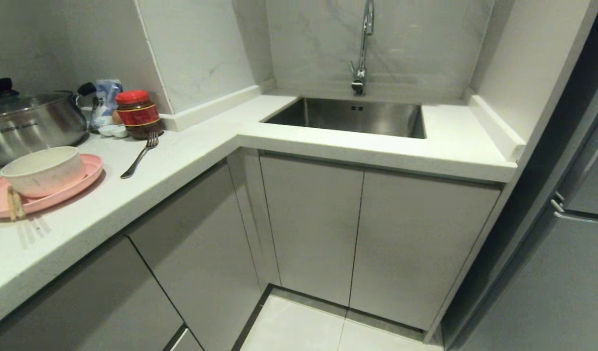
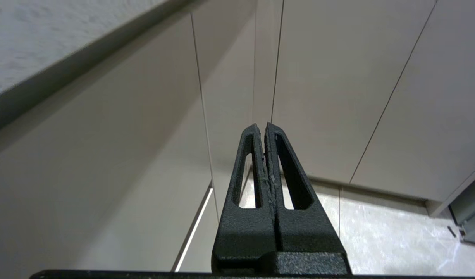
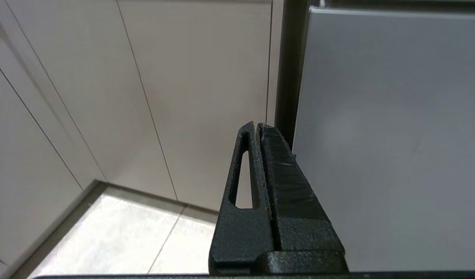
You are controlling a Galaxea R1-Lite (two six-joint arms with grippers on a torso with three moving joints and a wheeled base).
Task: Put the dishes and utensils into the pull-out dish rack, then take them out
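On the left counter a pale-pink plate (image 1: 60,187) holds an off-white bowl (image 1: 43,170). Wooden chopsticks (image 1: 14,204) lean over the plate's near rim. A silver fork (image 1: 140,156) lies on the counter to their right. The pull-out dish rack is out of view; only shut cabinet fronts show. Neither arm appears in the head view. My left gripper (image 2: 262,126) is shut and empty, hanging before the cabinet doors. My right gripper (image 3: 257,124) is also shut and empty, near the grey panel at the right.
A steel pot with a glass lid (image 1: 28,122) stands at the far left beside a red-lidded jar (image 1: 138,114). A steel sink (image 1: 352,117) with a tap (image 1: 363,46) sits in the far counter. A grey appliance front (image 1: 562,253) stands on the right over a pale tiled floor (image 1: 299,326).
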